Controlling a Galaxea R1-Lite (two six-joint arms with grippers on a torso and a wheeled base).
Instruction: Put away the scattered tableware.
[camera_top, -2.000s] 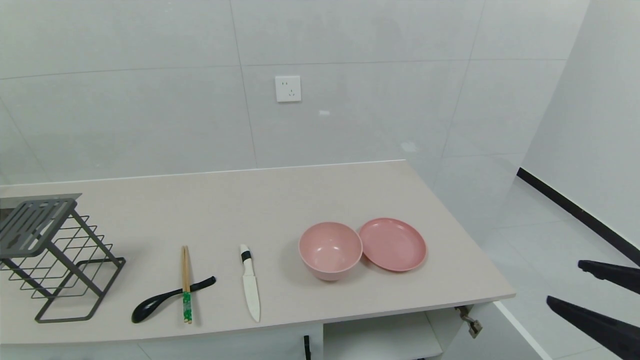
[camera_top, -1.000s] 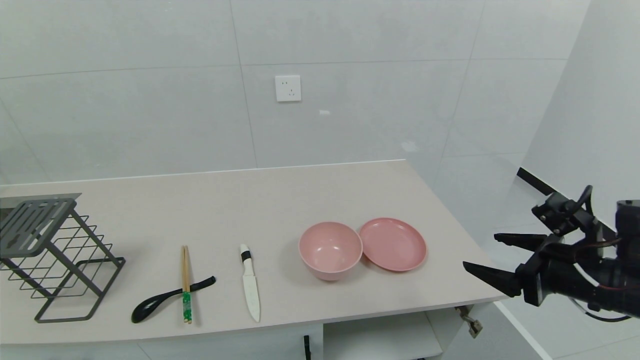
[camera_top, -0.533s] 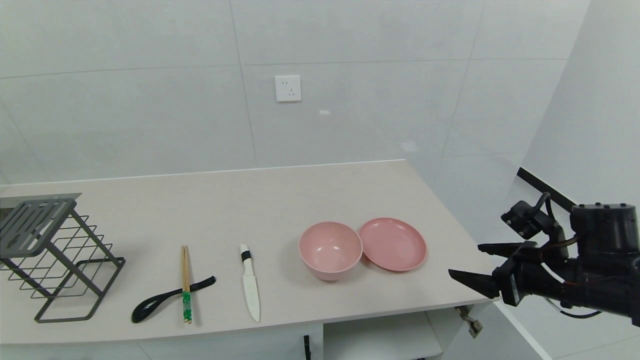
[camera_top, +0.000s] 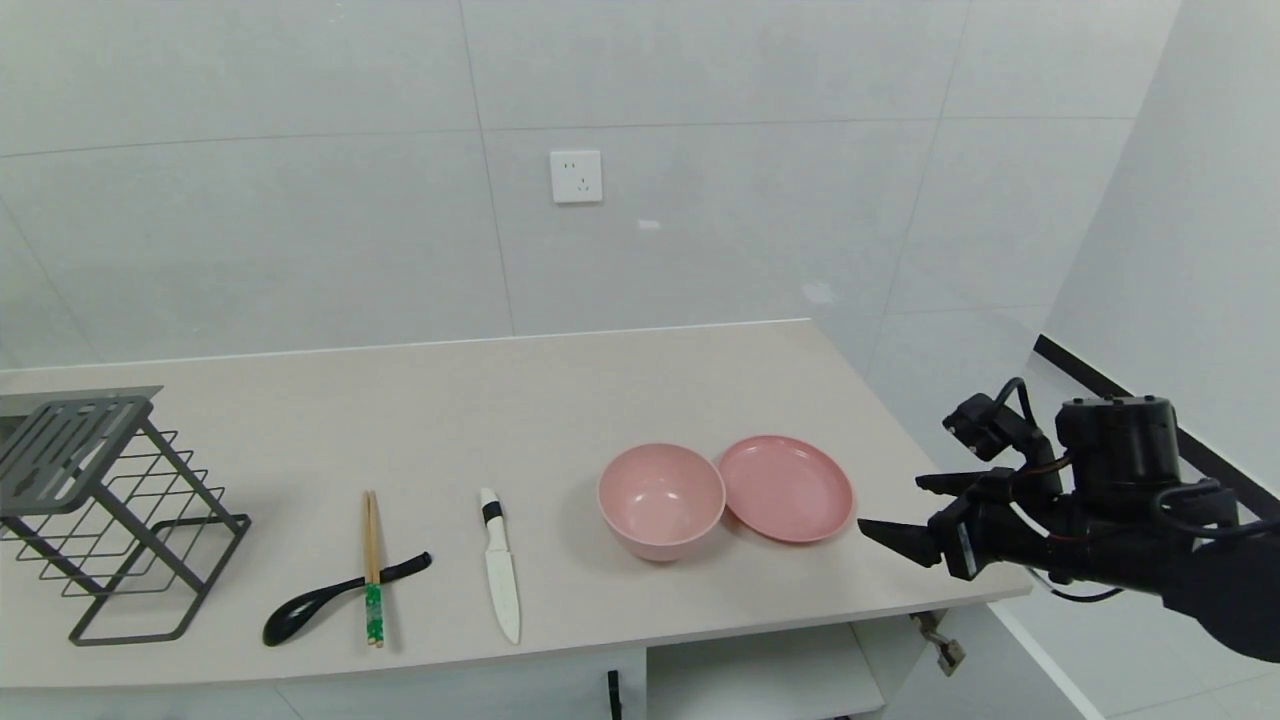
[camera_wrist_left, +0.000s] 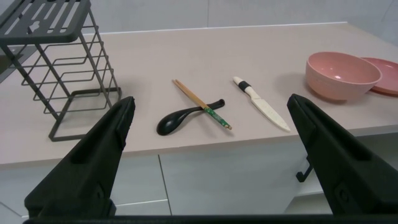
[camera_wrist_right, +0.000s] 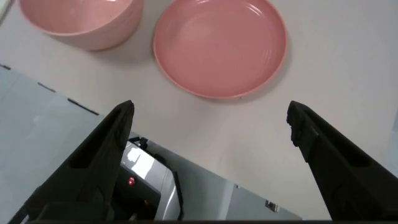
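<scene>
Five pieces of tableware lie in a row along the front of the counter. The one nearest a hand is the pink plate, flat at the right end of that row. Its rim is right against the pink bowl on its left; whether the two touch cannot be told.

The right hand hovers just off the counter's right end, empty, its fingers spread wide. Their tips point leftward at the plate, near its right rim but apart from it. In the right wrist view the plate sits ahead, between the lines of the two fingers.

The plate is round, so no long axis governs the approach. What probably counts is that the free rim faces the hand, while the far rim is crowded by the bowl.

The left hand is also wide and empty. It hangs in front of the counter's front edge, facing the black spoon, the chopsticks and the white knife, well apart from the plate. The right arm is clearly the nearer one.

The wire rack, the likely destination, stands at the counter's far left end, with the whole row between it and the plate.
</scene>
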